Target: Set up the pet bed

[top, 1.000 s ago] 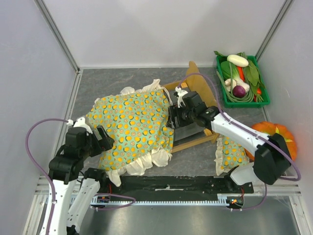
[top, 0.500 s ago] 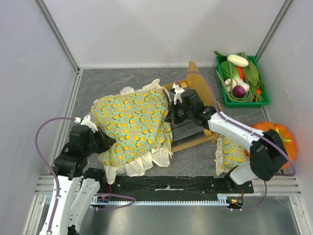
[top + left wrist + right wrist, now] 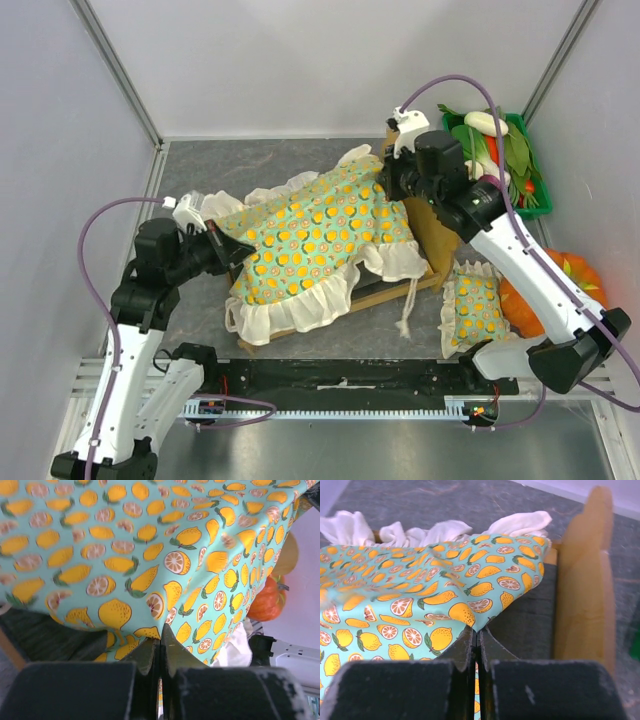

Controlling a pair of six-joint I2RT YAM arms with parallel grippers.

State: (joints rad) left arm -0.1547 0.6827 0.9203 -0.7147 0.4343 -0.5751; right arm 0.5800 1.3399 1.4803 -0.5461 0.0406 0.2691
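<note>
The pet bed (image 3: 432,222), a light-wood frame with a tall headboard (image 3: 585,580) and a dark grey base (image 3: 530,615), lies mid-table, mostly covered by the green lemon-print ruffled blanket (image 3: 320,235). My left gripper (image 3: 232,252) is shut on the blanket's left edge (image 3: 150,540), its fingertips (image 3: 160,642) pinching the cloth. Near the headboard, my right gripper (image 3: 393,185) is shut on the blanket's far corner (image 3: 420,595), with the cloth pinched at the gripper (image 3: 476,632) tip. The blanket hangs stretched between the two grippers above the bed.
A small matching ruffled pillow (image 3: 472,310) lies on the table right of the bed's headboard. An orange pumpkin (image 3: 565,285) sits at the right edge. A green tray (image 3: 455,190) of vegetables stands at the back right. White walls enclose the table.
Both grippers have shut on the blanket. The right arm has risen and moved back-right toward the headboard, dragging the blanket rightward over the bed; the left gripper followed, lifting its edge.
</note>
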